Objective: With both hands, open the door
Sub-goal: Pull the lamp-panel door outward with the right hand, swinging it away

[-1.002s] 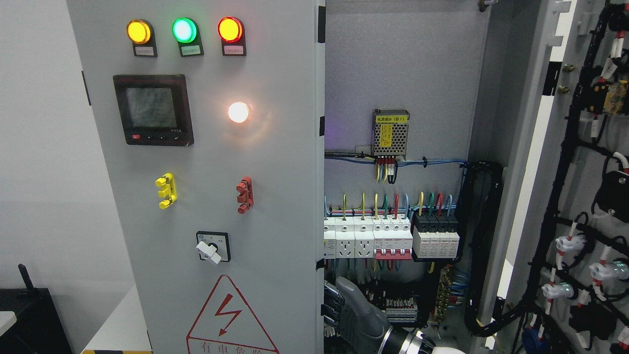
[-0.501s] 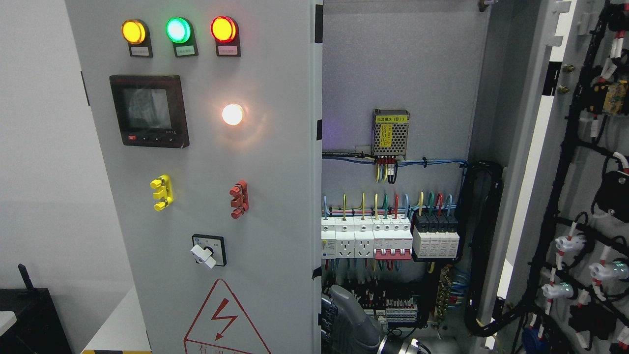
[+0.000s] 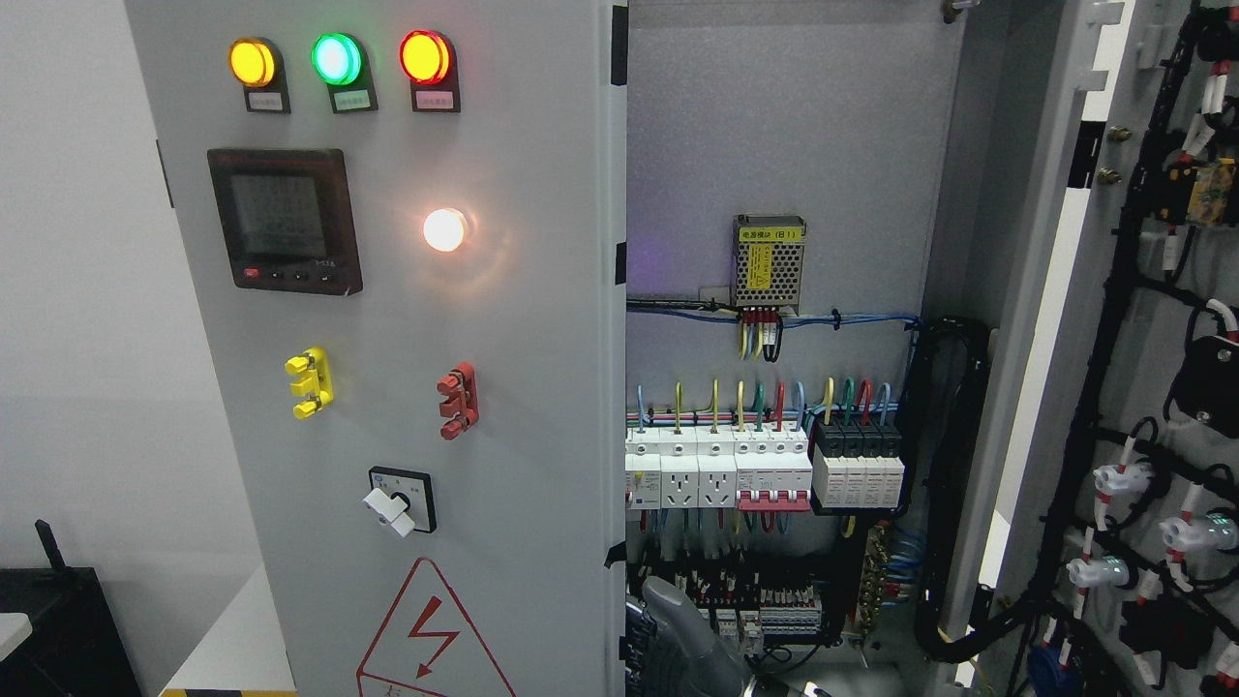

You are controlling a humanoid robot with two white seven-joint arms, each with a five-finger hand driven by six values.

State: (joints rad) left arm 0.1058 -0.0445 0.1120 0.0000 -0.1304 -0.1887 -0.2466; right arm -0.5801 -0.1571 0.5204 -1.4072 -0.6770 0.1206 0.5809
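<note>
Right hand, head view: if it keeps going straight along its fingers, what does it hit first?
Likely the left door's free edge: the right hand points up-left at it from inside the cabinet. Depth is unclear.

Left door (image 3: 523, 387): light grey, bearing amber (image 3: 251, 61), green (image 3: 336, 58) and red (image 3: 424, 56) indicator lamps, a glowing white lamp (image 3: 444, 229), a black-framed meter (image 3: 284, 220), one yellow handle (image 3: 310, 382), one red handle (image 3: 456, 401), and a red-outlined lightning warning triangle (image 3: 433, 639). Cabinet interior: grey backplate (image 3: 774, 126), white breakers (image 3: 716, 469), multicoloured wiring (image 3: 765, 397). Robot hand (image 3: 678, 649): dark grey.
</note>
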